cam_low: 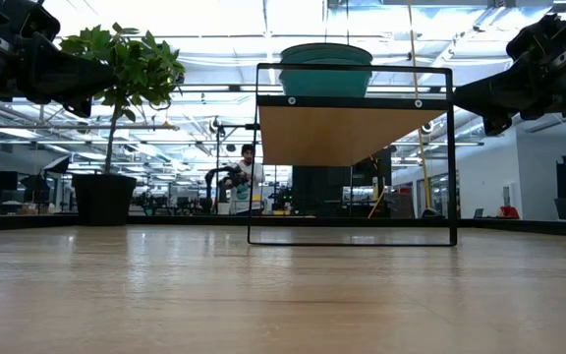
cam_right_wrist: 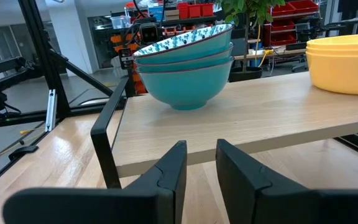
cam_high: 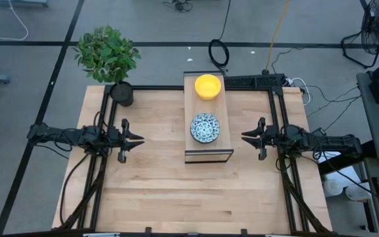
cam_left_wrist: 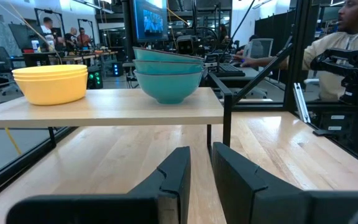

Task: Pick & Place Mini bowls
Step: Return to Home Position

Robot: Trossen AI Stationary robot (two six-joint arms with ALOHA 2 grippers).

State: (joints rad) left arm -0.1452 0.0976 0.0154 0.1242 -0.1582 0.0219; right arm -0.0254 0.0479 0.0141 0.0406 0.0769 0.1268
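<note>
Two stacks of mini bowls stand by their bases on a raised wooden shelf (cam_high: 191, 146) in the middle of the table. The plain yellow stack (cam_high: 207, 86) is at the shelf's far end. The stack that is blue-patterned inside and light blue outside (cam_high: 204, 128) is nearer its middle. My left gripper (cam_high: 139, 139) hovers left of the shelf with its fingers slightly open, pointing at it. My right gripper (cam_high: 245, 137) hovers right of it, also slightly open. The left wrist view shows the yellow stack (cam_left_wrist: 50, 84) and the blue stack (cam_left_wrist: 168, 78) beyond my left gripper (cam_left_wrist: 201, 149). The right wrist view shows the blue stack (cam_right_wrist: 184, 68) and the yellow stack (cam_right_wrist: 344, 62) past my right gripper (cam_right_wrist: 201, 144).
A dark plant pot (cam_high: 122, 93) with a leafy plant stands at the table's far left corner. The shelf rests on a thin black frame (cam_low: 352, 241) with open space under it. Bare wood stretches toward the near edge. A person (cam_left_wrist: 353, 31) sits beyond the table's right side.
</note>
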